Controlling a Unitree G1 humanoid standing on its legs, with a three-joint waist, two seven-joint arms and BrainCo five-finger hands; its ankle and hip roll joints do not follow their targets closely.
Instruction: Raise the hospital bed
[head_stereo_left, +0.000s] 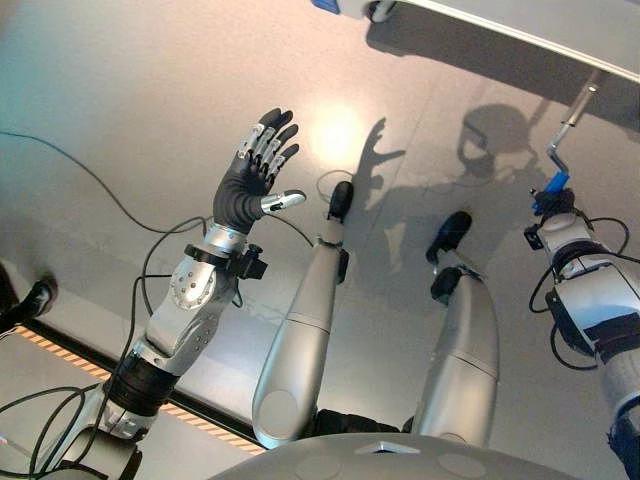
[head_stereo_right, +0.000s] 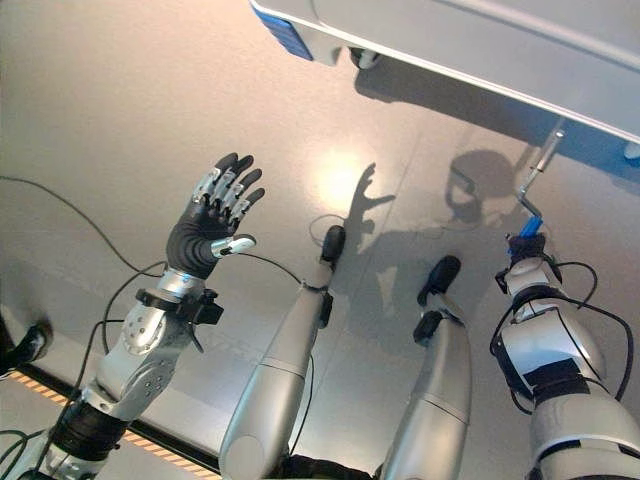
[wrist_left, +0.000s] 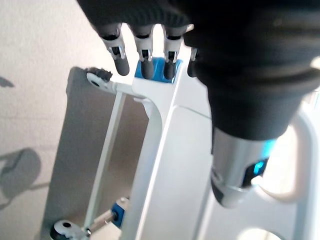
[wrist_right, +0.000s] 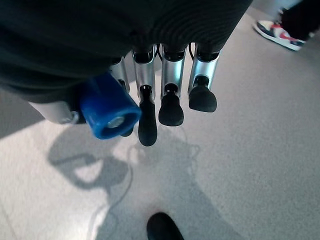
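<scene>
The hospital bed (head_stereo_right: 450, 40) runs along the far edge, white with a grey frame. From under it a metal crank rod (head_stereo_right: 541, 160) slopes down to a blue crank handle (head_stereo_right: 528, 227). My right hand (head_stereo_right: 524, 252) is at that handle at the far right. In the right wrist view the blue crank handle (wrist_right: 107, 112) lies inside the curled fingers (wrist_right: 171, 107). My left hand (head_stereo_left: 255, 170) is raised over the floor on the left, fingers straight and spread, holding nothing. Past its fingers (wrist_left: 145, 50), the left wrist view takes in the bed's white frame (wrist_left: 165, 150).
A bed caster (head_stereo_right: 362, 58) stands near the bed's blue corner (head_stereo_right: 285, 35). An orange striped tape line (head_stereo_left: 60, 350) crosses the floor at the lower left. A person's shoe (wrist_right: 275, 30) rests on the floor beyond my right hand.
</scene>
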